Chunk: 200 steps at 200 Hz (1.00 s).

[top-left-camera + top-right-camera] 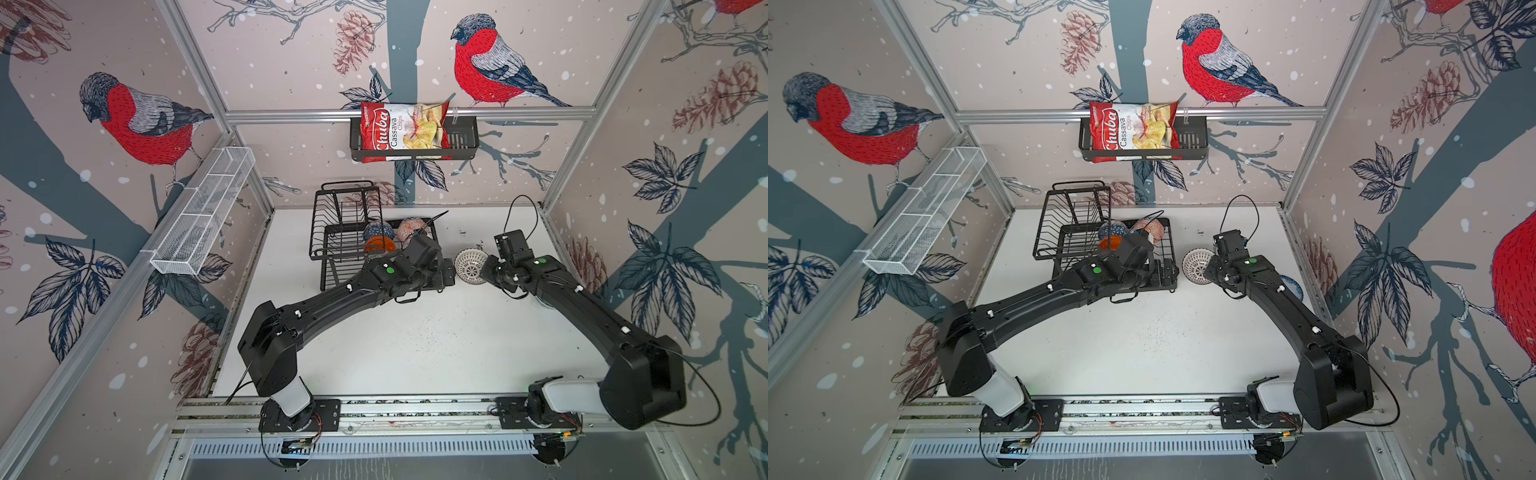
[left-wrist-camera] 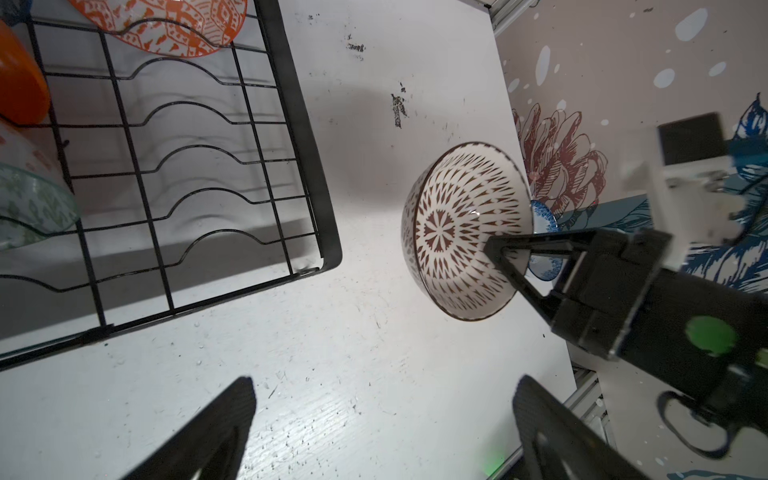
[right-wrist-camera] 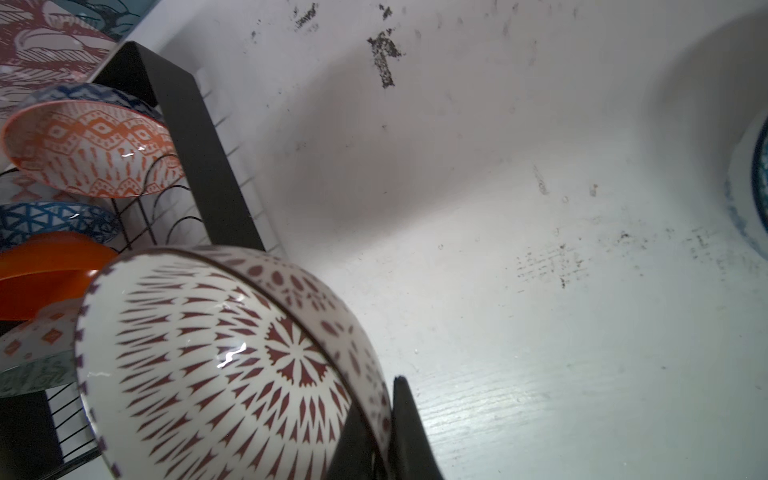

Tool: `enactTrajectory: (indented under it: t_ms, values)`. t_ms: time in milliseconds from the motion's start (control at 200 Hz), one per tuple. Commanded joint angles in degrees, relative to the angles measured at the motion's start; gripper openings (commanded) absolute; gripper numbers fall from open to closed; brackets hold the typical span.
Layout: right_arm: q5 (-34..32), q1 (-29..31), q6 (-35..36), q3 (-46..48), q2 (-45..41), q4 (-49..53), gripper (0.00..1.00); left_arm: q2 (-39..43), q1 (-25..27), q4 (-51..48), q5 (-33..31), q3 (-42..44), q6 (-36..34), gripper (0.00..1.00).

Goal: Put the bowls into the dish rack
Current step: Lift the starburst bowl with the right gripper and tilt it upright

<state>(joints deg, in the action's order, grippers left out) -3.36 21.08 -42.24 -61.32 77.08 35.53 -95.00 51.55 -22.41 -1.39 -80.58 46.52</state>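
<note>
The right gripper [image 3: 386,397] is pinching the rim of the lattice bowl [image 1: 469,266] between its jaws, the bowl tipping on edge just right of the dish rack [image 1: 332,232]. The left gripper [image 2: 384,395] is hovering over the worktop [image 1: 415,340] beside the rack's near corner, jaws spread wide. The orange bowl [image 1: 379,246] is standing inside the rack.

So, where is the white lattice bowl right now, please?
In both top views the lattice bowl is just right of the dish rack, tilted, its rim pinched by the right hand.

A lattice bowl [image 1: 469,266] tilts on edge near the dish rack [image 1: 328,227].
</note>
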Motion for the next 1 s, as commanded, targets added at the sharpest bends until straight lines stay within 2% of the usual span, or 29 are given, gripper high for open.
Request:
enactTrajectory:
  t_ms: [0,185,490,570,660,760,865,921,976,996]
  values:
    - [-0.14,0.96,-1.00,-2.18,-0.14,0.86,0.01,-1.36,-0.41,2.14,1.32,-1.15,1.22,0.96]
    - [0.72,2.80,-1.87,-3.52,0.59,0.59,0.01,-3.44,-2.87,4.89,5.11,-1.34,3.58,0.82]
    - [-2.85,6.73,-3.94,-4.40,1.03,-0.19,0.01,-7.76,-3.87,4.24,4.92,-5.33,4.62,0.69]
    - [-3.68,7.08,-4.41,-4.68,1.05,-0.20,0.01,-9.22,-3.83,4.40,5.47,-6.11,5.15,0.57]
    - [-4.15,7.17,-4.56,-4.84,0.94,-0.24,0.01,-10.28,-3.84,4.05,5.59,-6.85,5.84,0.55]
    - [-4.25,7.39,-4.74,-4.86,0.57,-0.28,0.01,-10.72,-3.83,4.90,5.87,-6.79,6.28,0.43]
    - [-4.28,7.76,-5.11,-4.94,0.34,-0.43,0.01,-11.23,-3.83,5.46,6.37,-6.96,6.47,0.42]
    - [-4.15,8.15,-5.54,-4.86,0.25,-0.62,0.01,-11.60,-3.84,5.78,6.89,-7.10,6.56,0.33]
    - [-3.55,8.71,-6.56,-4.40,0.25,-0.96,0.01,-12.11,-3.82,5.90,7.36,-7.35,6.75,0.31]
    - [-3.28,8.92,-6.99,-4.15,0.26,-1.18,0.01,-12.28,-3.87,5.94,7.53,-7.47,6.90,0.27]
